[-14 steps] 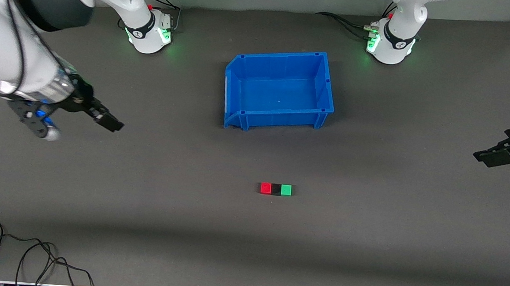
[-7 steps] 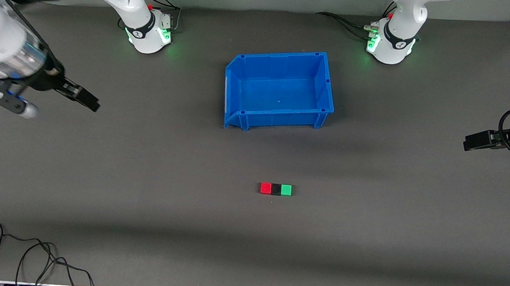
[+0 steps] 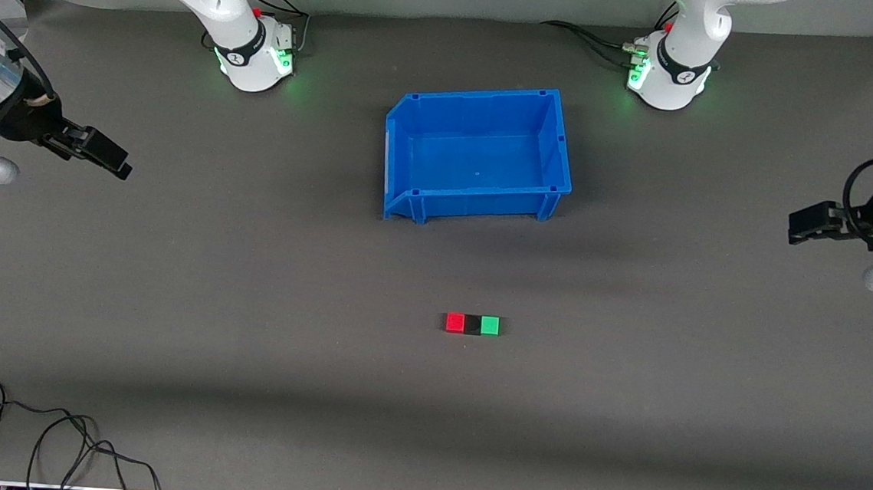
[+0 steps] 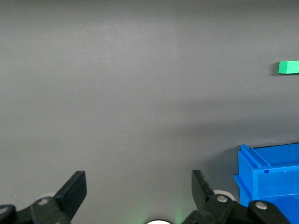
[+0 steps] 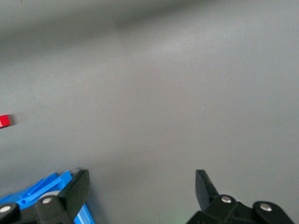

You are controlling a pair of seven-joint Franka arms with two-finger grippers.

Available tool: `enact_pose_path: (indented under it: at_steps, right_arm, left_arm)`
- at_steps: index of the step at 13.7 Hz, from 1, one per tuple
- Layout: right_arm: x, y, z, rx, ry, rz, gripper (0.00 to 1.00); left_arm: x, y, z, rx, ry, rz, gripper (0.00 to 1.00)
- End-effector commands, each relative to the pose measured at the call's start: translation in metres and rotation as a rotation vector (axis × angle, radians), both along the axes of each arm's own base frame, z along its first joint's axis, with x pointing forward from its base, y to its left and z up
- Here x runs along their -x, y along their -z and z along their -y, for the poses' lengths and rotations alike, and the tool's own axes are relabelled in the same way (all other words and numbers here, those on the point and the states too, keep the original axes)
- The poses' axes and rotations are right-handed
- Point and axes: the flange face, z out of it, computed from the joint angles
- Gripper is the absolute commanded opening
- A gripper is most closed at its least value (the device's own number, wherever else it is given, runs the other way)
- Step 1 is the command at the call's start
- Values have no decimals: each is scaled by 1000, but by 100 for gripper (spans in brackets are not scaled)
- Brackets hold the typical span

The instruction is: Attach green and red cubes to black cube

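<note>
The red cube point(image 3: 455, 322), the black cube point(image 3: 472, 325) and the green cube point(image 3: 490, 326) sit in a touching row on the grey mat, nearer the front camera than the blue bin, with the black one in the middle. My left gripper point(image 3: 800, 224) is open and empty, up over the mat at the left arm's end of the table. My right gripper point(image 3: 108, 157) is open and empty, up over the mat at the right arm's end. The left wrist view shows the green cube point(image 4: 288, 67); the right wrist view shows the red cube point(image 5: 4, 121).
An empty blue bin point(image 3: 475, 196) stands at mid-table between the two bases; parts of it show in the left wrist view point(image 4: 268, 179) and the right wrist view point(image 5: 51, 186). A black cable point(image 3: 46, 441) lies coiled on the mat's corner nearest the camera at the right arm's end.
The right gripper has drawn away from the cube row toward its own end of the table and risen. The three cubes have not moved.
</note>
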Motion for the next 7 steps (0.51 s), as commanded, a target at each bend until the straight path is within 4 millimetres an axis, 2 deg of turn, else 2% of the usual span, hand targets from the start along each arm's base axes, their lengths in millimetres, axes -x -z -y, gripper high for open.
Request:
enact_pose_path:
  at_steps: [1, 3, 7]
  right_arm:
    - [-7, -9, 5, 8, -30, -5, 100]
    - [-17, -14, 12, 5, -68, 3, 100]
    - [-20, -6, 10, -5, -96, -15, 100]
  left_arm:
    - [30, -2, 6, -13, 44, 40, 100]
    - [35, -5, 9, -10, 72, 61, 100]
    - [48, -3, 6, 4, 133, 117, 100]
